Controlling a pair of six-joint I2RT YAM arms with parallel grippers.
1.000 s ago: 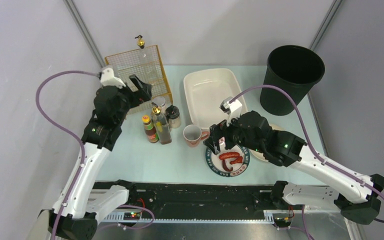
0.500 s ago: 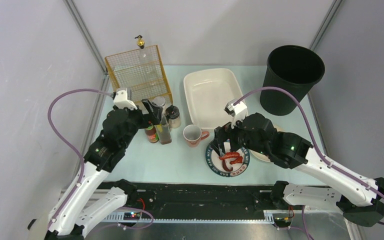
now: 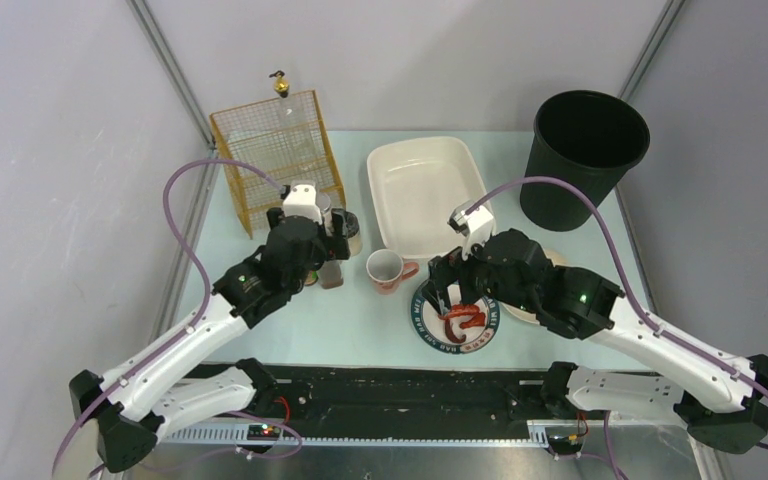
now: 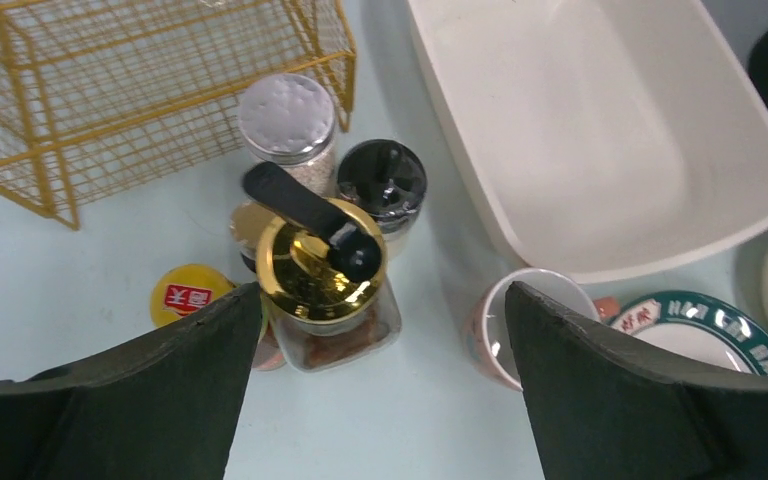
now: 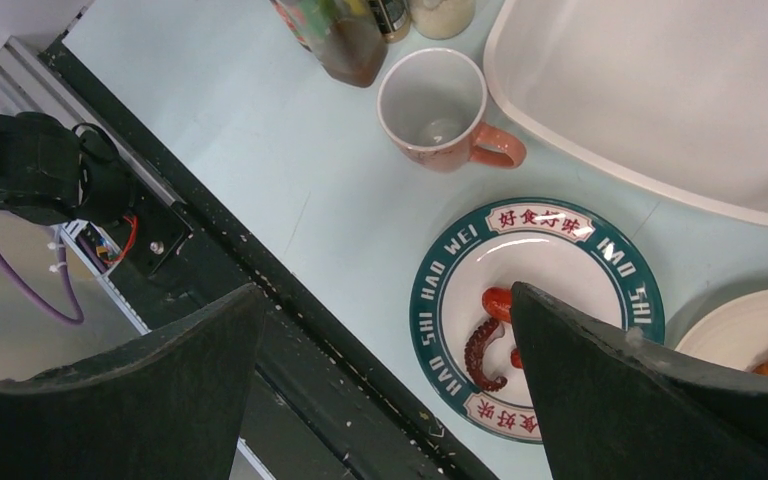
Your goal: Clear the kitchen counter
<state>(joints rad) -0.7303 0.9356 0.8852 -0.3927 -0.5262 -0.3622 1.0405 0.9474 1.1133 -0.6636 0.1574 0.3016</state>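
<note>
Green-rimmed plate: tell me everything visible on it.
The green-rimmed plate is round, ceramic-looking: white centre, dark green band with white lettering and red characters in white panels. It lies flat on the kitchen counter near the front edge, just clear of the pink-handled mug. A red tentacle-like food piece lies on its centre. The open right claw hovers above; nothing grips it.

The kitchen counter is a big flat tabletop shaped like a rectangle. It is pale mint-blue, smooth and not shiny. It lies level. Grey metal rails run along its sides.
</note>
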